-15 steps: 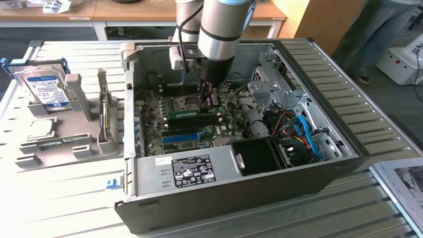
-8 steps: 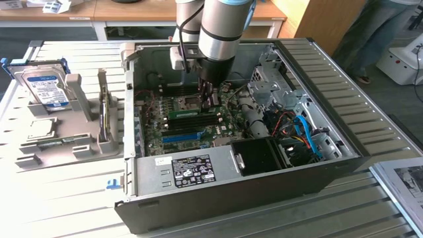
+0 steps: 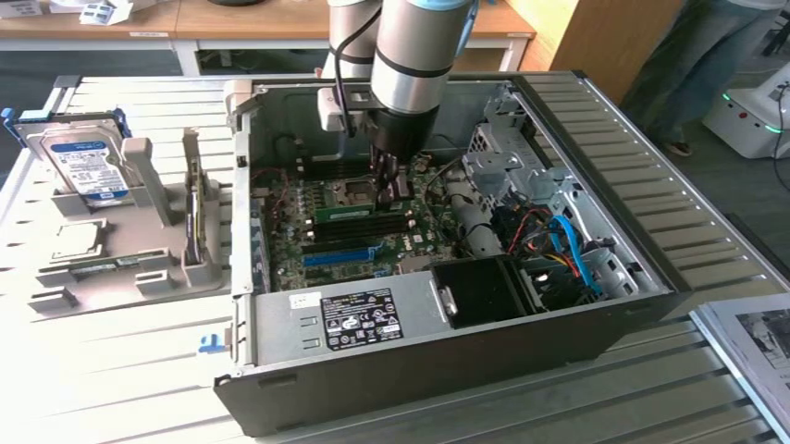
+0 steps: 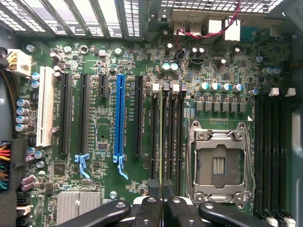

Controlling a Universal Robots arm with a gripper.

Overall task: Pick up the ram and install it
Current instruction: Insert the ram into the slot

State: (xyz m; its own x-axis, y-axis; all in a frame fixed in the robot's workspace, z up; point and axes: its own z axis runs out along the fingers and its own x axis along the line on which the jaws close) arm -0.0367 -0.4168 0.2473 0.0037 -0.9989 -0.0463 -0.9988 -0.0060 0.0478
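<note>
Inside the open computer case (image 3: 432, 370), the end effector (image 4: 163, 191) pinches the ram (image 4: 162, 137) edge-on, standing among the memory slots (image 4: 173, 137) beside the processor socket (image 4: 220, 163); seating appears in hand, calling for straight, even downward pressure.

near end of ram (image 4: 162, 142) hidden behind pincer (image 4: 162, 208), person (image 3: 701, 55) cut off by exterior view's top edge

Case (image 3: 408, 370) open above the motherboard (image 3: 294, 248); drive cage (image 3: 506, 153) and cables (image 3: 571, 242) (blue, red) crowd the exterior view's right
</note>
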